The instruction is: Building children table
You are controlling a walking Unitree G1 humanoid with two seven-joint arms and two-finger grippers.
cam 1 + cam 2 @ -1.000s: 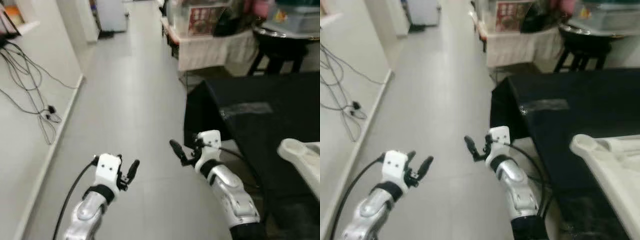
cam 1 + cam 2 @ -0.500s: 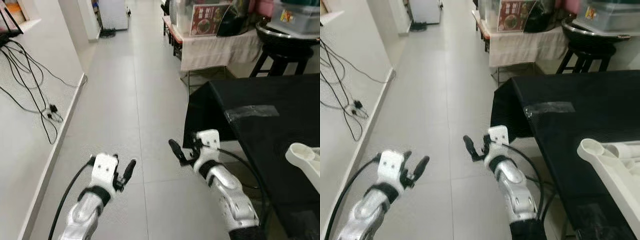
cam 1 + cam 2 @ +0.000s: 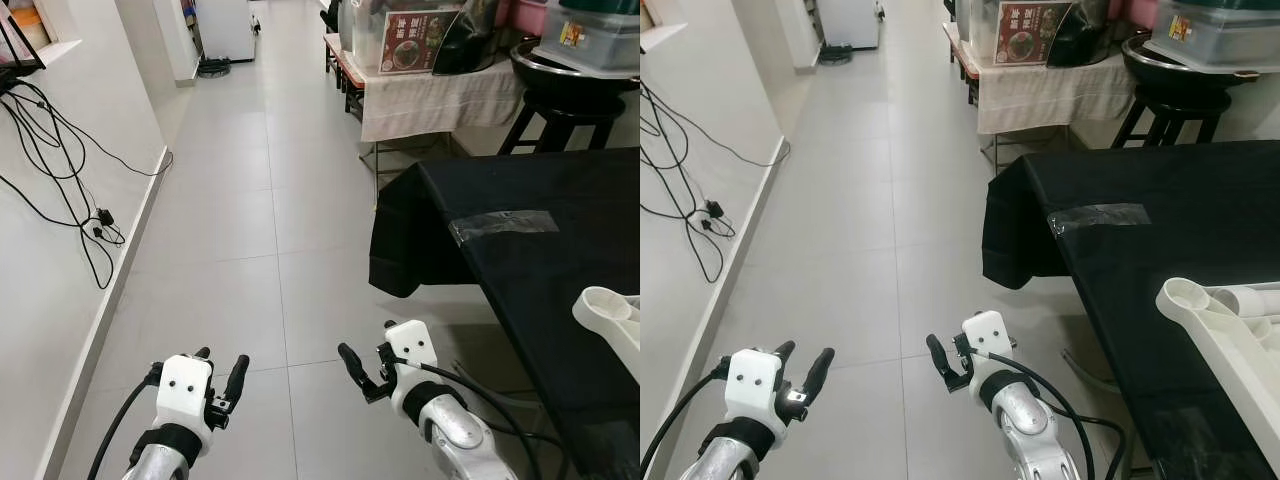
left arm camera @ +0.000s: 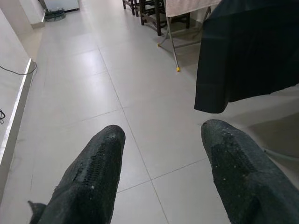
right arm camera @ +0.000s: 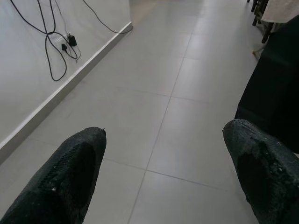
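Spread left end effector [image 4: 161,161] above floor tiles [image 4: 88,88]

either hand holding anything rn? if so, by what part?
Nothing held. Left hand and right hand are both open, with only floor tiles between the fingers.

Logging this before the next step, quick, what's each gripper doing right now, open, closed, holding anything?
Left gripper: open, holding nothing, over the floor.
Right gripper: open, holding nothing, over the floor.
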